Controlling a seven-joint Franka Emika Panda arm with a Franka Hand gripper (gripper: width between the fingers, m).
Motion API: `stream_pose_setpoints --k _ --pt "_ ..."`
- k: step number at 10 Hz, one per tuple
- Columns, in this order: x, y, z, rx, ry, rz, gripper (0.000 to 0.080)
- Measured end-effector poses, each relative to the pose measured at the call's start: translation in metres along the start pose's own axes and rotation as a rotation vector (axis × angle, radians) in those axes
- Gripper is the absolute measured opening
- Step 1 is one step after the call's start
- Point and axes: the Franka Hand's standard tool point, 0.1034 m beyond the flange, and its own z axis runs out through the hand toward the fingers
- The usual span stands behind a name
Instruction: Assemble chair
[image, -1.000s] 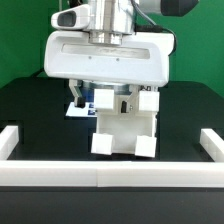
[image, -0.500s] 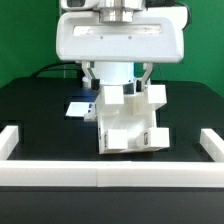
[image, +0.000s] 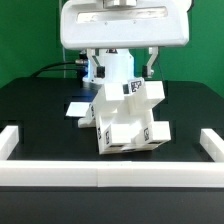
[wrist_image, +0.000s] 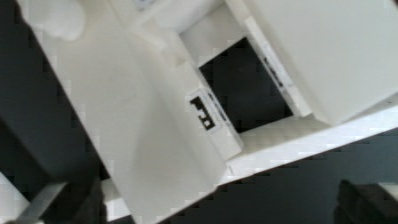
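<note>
Although the arm's upper part is cut off in the exterior view and the wrist view is blurred, the claw (image: 123, 72) stands wide open. The chair (image: 128, 118) sits tilted on the black table (image: 40, 110), its top below the claw's fingers, contact unclear; the marker board (image: 76, 107) is partly hidden behind it.

We think this is a robotics lab: a black table (image: 35, 110) closed in by a white rail (image: 60, 177), a green backdrop (image: 25, 40), and square printed tags (image: 132, 87) on the chair (image: 125, 125).
</note>
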Motion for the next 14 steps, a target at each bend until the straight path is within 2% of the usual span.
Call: stream_pose_setpoints --k 3,7,11,14 --pt "-0.022 -0.005 -0.003 0.010 0.019 -0.019 0.0648" --pt "-0.040 -0.002 0.012 -0.013 0.015 -0.035 0.0648" --pt "-0.032 0.003 0.025 -0.038 0.014 -0.044 0.0648" --pt "-0.009 0.006 0.032 -0.055 0.043 -0.042 0.0648"
